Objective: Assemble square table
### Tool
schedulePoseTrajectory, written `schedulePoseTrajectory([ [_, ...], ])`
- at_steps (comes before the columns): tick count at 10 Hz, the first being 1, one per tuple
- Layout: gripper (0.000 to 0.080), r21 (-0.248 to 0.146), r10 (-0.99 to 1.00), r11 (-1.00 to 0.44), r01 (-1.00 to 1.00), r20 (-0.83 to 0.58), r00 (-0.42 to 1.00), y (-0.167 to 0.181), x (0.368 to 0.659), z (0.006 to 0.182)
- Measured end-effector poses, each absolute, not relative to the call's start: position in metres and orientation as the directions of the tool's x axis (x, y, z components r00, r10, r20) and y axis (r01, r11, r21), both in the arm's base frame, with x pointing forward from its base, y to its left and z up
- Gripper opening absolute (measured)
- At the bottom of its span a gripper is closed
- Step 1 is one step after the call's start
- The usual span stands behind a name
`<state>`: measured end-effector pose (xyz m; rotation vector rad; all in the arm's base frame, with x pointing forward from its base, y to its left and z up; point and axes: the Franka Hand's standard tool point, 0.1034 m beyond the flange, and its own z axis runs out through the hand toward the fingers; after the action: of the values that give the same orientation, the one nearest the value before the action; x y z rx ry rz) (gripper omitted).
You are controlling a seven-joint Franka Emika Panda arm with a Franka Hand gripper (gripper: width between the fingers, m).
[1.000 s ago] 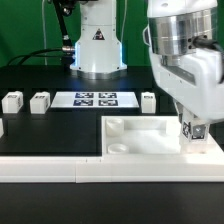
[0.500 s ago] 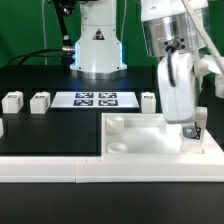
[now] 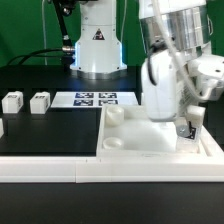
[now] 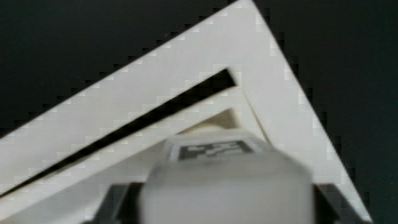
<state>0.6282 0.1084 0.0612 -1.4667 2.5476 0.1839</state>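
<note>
The gripper (image 3: 186, 128) is held low over the near corner of the slab (image 3: 135, 140) on the exterior view's right, with the arm's white body standing in front of much of that side. In the wrist view, the gripper (image 4: 221, 202) is seen closed on a leg (image 4: 217, 158): a dark finger (image 4: 118, 204) is seen on either side of the rounded white piece, and a black-and-white tag is shown on its face. The held leg touches the slab. Beneath it, a pointed corner of the slab (image 4: 249, 60) is shown, with a dark slot along it. The slab is tilted, its back edge raised off the black table (image 3: 50, 130), on the exterior view's right half, just behind the long white rail (image 3: 50, 168) that runs along the front edge. Raised sockets (image 3: 115, 118) are seen at the slab's corners on the exterior view's left. Well apart from the slab, toward the exterior view's left, one loose leg (image 3: 12, 100) and a second loose leg (image 3: 40, 100) are set side by side, upright. The marker board (image 3: 95, 98) is laid flat beside them, in front of the robot base (image 3: 97, 45).
</note>
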Motion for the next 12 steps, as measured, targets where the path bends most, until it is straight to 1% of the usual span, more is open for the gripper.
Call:
schedulePoseTrajectory([
  [1,0.0378,0.010,-0.842,0.500,-0.866,-0.230,-0.489,0.109,0.628,0.061],
  [2,0.0558,0.010,-0.843,0.498,-0.867,-0.230,-0.487,0.109,0.628,0.061],
  [3,0.0558,0.008,-0.846,0.492,-0.870,-0.231,-0.481,0.110,0.628,0.062],
  [4,0.0630,-0.010,-0.866,0.454,-0.891,-0.240,-0.438,0.112,0.630,0.069],
  [5,0.0645,-0.031,-0.887,0.405,-0.914,-0.254,-0.385,0.113,0.627,0.081],
  [6,0.0645,-0.035,-0.892,0.391,-0.920,-0.261,-0.369,0.113,0.623,0.091],
  [12,0.0648,-0.030,-0.893,0.390,-0.920,-0.257,-0.370,0.113,0.621,0.087],
])
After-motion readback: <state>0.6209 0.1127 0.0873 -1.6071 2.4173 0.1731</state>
